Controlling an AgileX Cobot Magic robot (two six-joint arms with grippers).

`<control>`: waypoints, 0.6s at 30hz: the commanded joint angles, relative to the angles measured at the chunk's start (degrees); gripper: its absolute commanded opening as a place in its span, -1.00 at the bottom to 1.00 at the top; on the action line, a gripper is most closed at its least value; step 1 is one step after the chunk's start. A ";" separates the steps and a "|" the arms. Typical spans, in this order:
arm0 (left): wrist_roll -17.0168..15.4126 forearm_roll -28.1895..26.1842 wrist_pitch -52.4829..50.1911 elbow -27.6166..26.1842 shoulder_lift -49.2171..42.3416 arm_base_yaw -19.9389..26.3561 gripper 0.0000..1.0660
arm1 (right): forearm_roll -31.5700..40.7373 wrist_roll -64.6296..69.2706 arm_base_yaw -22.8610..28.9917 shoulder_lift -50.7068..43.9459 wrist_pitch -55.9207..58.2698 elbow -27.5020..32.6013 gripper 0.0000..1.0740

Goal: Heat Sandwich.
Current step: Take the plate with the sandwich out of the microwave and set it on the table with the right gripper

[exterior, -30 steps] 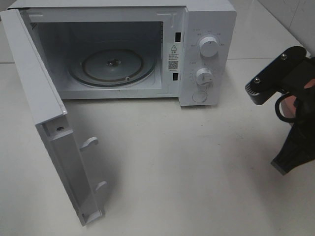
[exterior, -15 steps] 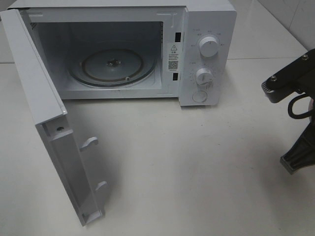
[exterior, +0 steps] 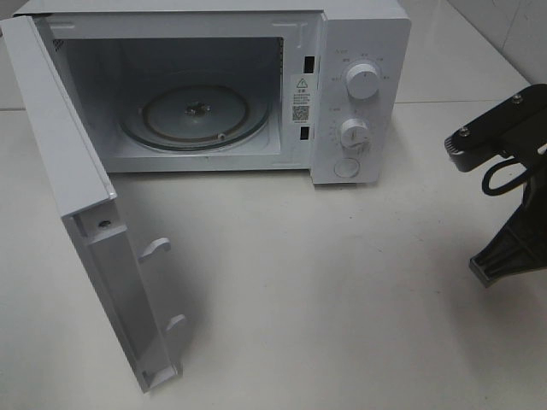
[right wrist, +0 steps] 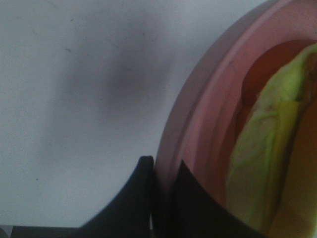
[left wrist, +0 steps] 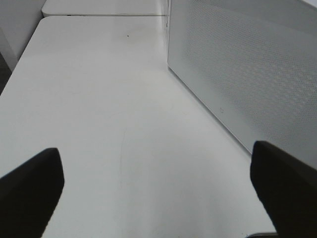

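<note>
A white microwave [exterior: 256, 85] stands on a matte off-white table [exterior: 325, 290], its smooth door [exterior: 85, 231] swung wide on the left hinge to show a round glass turntable [exterior: 195, 115] inside and 2 round dials [exterior: 362, 83] on the right panel. The door's outer face shows as a finely perforated white sheet in the left wrist view. The sandwich [right wrist: 267, 148] lies on a round pink plate [right wrist: 198, 134] with a smooth, raised rim; its pale yellow-green filling edge, soft and slightly wrinkled, shows beside an orange-brown bread surface, close up and blurred. That visible edge runs lengthwise roughly along the plate's curved rim; which way the whole slice points cannot be told. The right gripper [right wrist: 163, 198] has its 2 black fingers pinched on the plate's rim, 1 outside and 1 inside. In the high view its arm sits at the right edge, well apart from the microwave. The left gripper [left wrist: 158, 188] hangs over bare table with its dark fingers spread wide, holding nothing.
</note>
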 commanded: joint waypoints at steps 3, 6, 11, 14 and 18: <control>0.17 -0.29 -0.29 0.17 -1.20 0.00 0.82 | -3.84 0.74 -2.92 2.29 -1.78 -0.23 -0.99; 0.17 -0.29 -0.29 0.17 -1.20 0.00 0.82 | -4.24 0.69 -4.98 4.58 -4.30 -0.23 -0.99; 0.17 -0.29 -0.29 0.17 -1.20 0.00 0.82 | -5.04 1.26 -6.25 6.93 -7.05 -0.23 -0.99; 0.17 -0.29 -0.29 0.17 -1.20 0.00 0.82 | -6.47 2.64 -7.33 9.28 -9.00 -0.23 -0.99; 0.17 -0.29 -0.29 0.17 -1.20 0.00 0.82 | -7.85 3.55 -7.51 11.23 -10.37 -0.23 -0.99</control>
